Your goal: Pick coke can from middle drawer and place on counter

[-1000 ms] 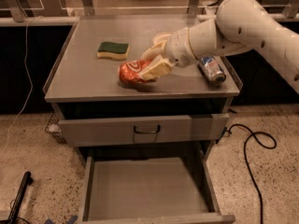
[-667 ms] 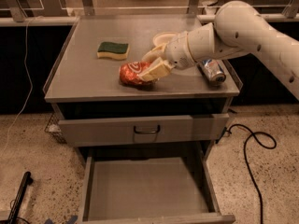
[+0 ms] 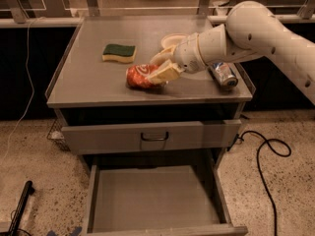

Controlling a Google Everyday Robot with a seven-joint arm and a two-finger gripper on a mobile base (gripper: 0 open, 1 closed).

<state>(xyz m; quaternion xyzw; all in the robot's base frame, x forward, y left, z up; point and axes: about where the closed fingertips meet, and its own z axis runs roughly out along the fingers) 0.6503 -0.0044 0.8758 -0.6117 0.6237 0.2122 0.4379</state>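
**A:** Where was the coke can (image 3: 139, 76)?

**B:** On the counter (image 3: 83, 82), lying on its side. Roughly mid-width, close to the near edge.

**A:** Gripper?

**B:** Gripper (image 3: 161, 69) was at the can's right end. Fingers (image 3: 167, 74) were opening around the can, one above and one below.

**A:** Arm pose?

**B:** Arm (image 3: 256, 33) reached in from the right, low over the counter, with the wrist angled down and left.

**A:** Room around it?

**B:** Sponge (image 3: 119, 52) sat far-left of the can, well apart. Blue can (image 3: 225, 74) lay on its side by the right rim, under the forearm. Bare counter ran from the coke can to the left rim. Only a narrow strip was left between the can and the near edge.

**A:** Below?

**B:** Drawer (image 3: 152, 195) was pulled out toward the near side, grey floor showing. Top drawer front (image 3: 154, 136) was shut above it. Cable (image 3: 266, 151) lay on the floor to the right.
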